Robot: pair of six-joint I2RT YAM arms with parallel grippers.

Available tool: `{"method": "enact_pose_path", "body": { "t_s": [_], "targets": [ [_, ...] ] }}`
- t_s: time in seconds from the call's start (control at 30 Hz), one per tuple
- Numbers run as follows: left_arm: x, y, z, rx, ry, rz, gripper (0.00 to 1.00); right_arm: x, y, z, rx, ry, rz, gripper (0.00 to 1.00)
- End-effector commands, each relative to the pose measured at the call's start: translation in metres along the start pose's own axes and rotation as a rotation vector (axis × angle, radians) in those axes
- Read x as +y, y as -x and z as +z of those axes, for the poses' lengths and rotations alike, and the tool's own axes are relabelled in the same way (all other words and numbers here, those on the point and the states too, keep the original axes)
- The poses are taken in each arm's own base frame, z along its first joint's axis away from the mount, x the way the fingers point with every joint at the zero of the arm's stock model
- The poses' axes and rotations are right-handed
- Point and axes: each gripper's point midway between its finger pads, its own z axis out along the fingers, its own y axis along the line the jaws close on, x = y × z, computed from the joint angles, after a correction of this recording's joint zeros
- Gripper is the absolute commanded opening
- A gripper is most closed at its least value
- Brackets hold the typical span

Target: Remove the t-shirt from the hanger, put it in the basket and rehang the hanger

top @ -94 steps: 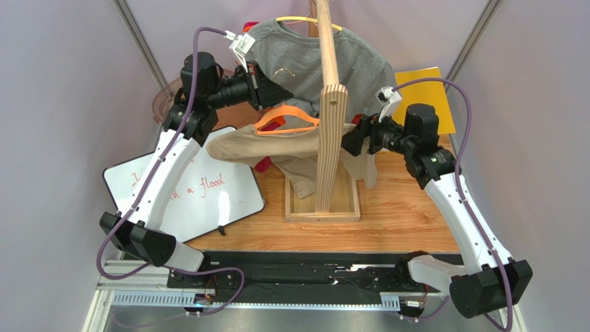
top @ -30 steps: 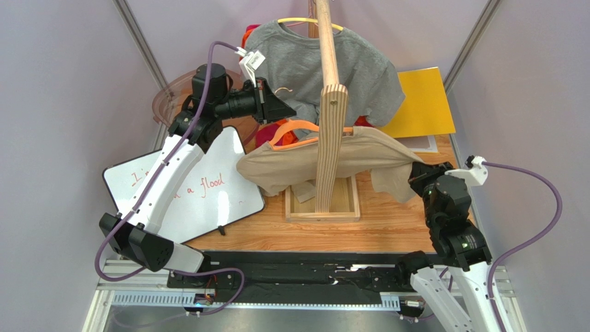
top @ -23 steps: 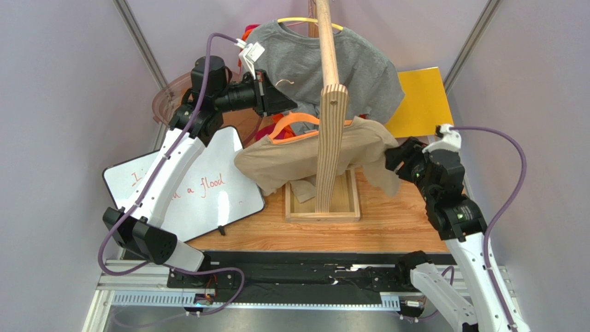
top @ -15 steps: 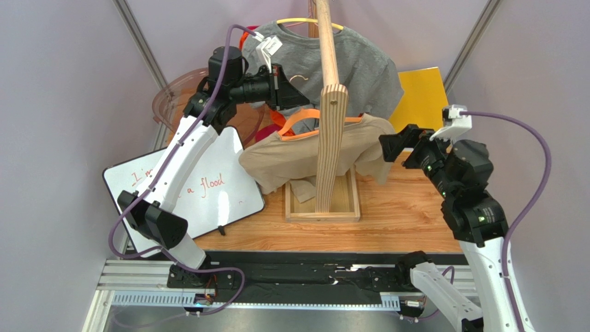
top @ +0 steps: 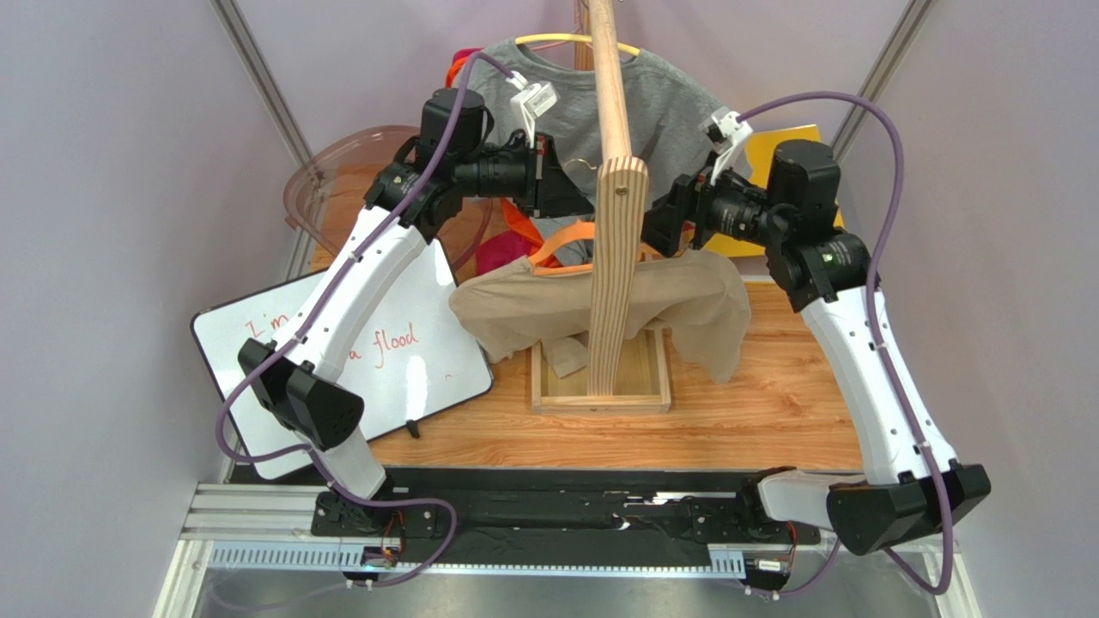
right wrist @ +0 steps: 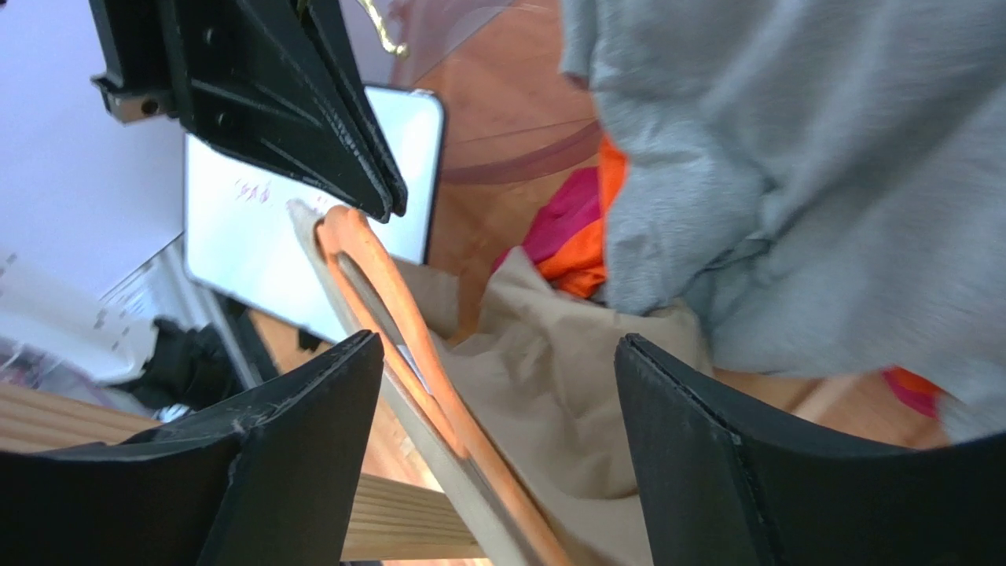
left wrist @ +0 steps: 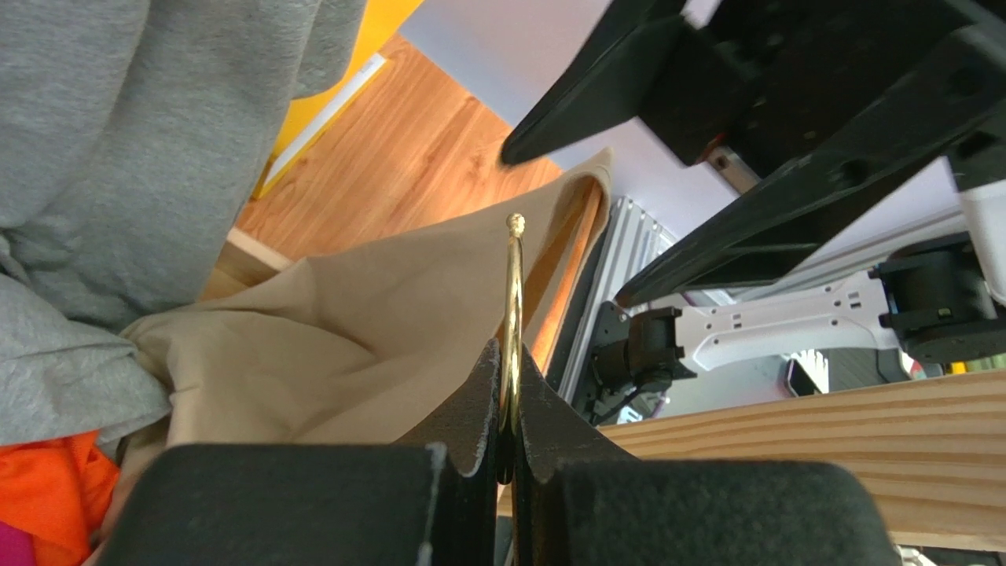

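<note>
whiteboard (top: 336, 341): lies flat at the near left of the table, apart from the work.
wooden stand (top: 606, 322): its base tray sits mid-table and its post rises through the middle of the top view. The shirt's lower folds hang over the tray.
t-shirt (top: 684, 290): beige, slung across the hanger in mid-air on both sides of the post. One sleeve droops on the right.
hanger (top: 557, 251): orange, with its neck loop poking out of the collar. One bare arm shows in the right wrist view.
right gripper (top: 661, 222): fingers are spread wide and hold nothing. The hanger's arm and the shirt's shoulder lie between them.
left gripper (top: 577, 184): clamped on the hanger's gold hook (left wrist: 511, 283), apparently carrying it clear of the rail.
grey t-shirt (top: 671, 110): hangs at the back on its yellow hanger (top: 568, 39).
progress: the orange hanger looks lifted off the rail, but the shirt is not yet stripped from it. My guess at what is left: the right gripper takes the shoulder cloth and draws it off the arm.
</note>
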Motion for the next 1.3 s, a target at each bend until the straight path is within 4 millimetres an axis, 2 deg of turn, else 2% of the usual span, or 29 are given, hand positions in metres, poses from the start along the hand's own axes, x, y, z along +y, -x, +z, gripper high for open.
{"method": "enact_pose_path", "body": {
  "t_s": [0.0,0.03,0.13,0.33,0.53,0.67,0.73,0.77,0.8,0.87,0.9,0.93,0.97,1.03,1.07,1.1,1.13,1.17,1.2,1.27],
  "targets": [
    [-0.036,0.015,-0.007,-0.025,-0.091,0.088,0.00,0.042,0.010,-0.001,-0.053,0.285,-0.110,0.73],
    [-0.038,0.014,-0.007,-0.022,-0.099,0.088,0.00,0.043,0.007,0.001,-0.047,0.303,-0.107,0.64],
    [-0.041,0.014,-0.008,-0.024,-0.101,0.092,0.00,0.052,-0.002,0.004,-0.022,0.395,-0.091,0.49],
    [-0.048,0.015,-0.010,-0.023,-0.119,0.089,0.00,0.055,-0.021,0.015,0.011,0.433,-0.073,0.51],
    [-0.062,0.015,-0.013,-0.023,-0.153,0.105,0.00,0.058,-0.030,0.024,0.032,0.461,-0.074,0.54],
    [-0.069,0.016,-0.016,-0.027,-0.166,0.112,0.00,0.061,-0.039,0.037,0.059,0.477,-0.060,0.51],
    [-0.069,0.016,-0.016,-0.027,-0.166,0.112,0.00,0.066,-0.041,0.042,0.065,0.490,-0.065,0.37],
    [-0.069,0.015,-0.016,-0.025,-0.165,0.108,0.00,0.065,-0.041,0.045,0.062,0.479,-0.067,0.26],
    [-0.067,0.016,-0.016,-0.028,-0.153,0.105,0.00,0.060,-0.039,0.048,0.055,0.437,-0.063,0.01],
    [-0.063,0.012,-0.016,-0.019,-0.127,0.089,0.00,0.058,-0.038,0.050,0.045,0.410,-0.068,0.00],
    [-0.061,0.015,-0.020,-0.036,-0.089,0.103,0.08,0.054,-0.036,0.051,0.034,0.379,-0.076,0.00],
    [-0.058,0.016,-0.022,-0.041,-0.062,0.106,0.23,0.051,-0.036,0.051,0.025,0.353,-0.081,0.00],
    [-0.053,0.012,-0.024,-0.035,-0.027,0.099,0.28,0.045,-0.033,0.049,0.004,0.304,-0.093,0.00],
    [-0.050,0.018,-0.041,-0.093,0.074,0.148,0.42,0.043,-0.033,0.046,-0.009,0.279,-0.112,0.00],
    [-0.042,0.012,-0.045,-0.093,0.116,0.150,0.46,0.045,-0.029,0.041,-0.022,0.274,-0.123,0.00],
    [-0.048,0.016,-0.061,-0.135,0.161,0.183,0.48,0.046,-0.032,0.040,-0.018,0.280,-0.122,0.00],
    [-0.046,0.014,-0.068,-0.144,0.185,0.211,0.52,0.047,-0.031,0.038,-0.024,0.281,-0.128,0.00],
    [-0.038,0.005,-0.072,-0.136,0.215,0.204,0.52,0.048,-0.031,0.037,-0.024,0.287,-0.127,0.00],
    [-0.045,0.006,-0.087,-0.168,0.236,0.228,0.54,0.048,-0.032,0.036,-0.020,0.287,-0.121,0.00],
    [-0.034,-0.008,-0.091,-0.155,0.268,0.233,0.54,0.047,-0.033,0.037,-0.014,0.293,-0.102,0.00]
  ]
}}
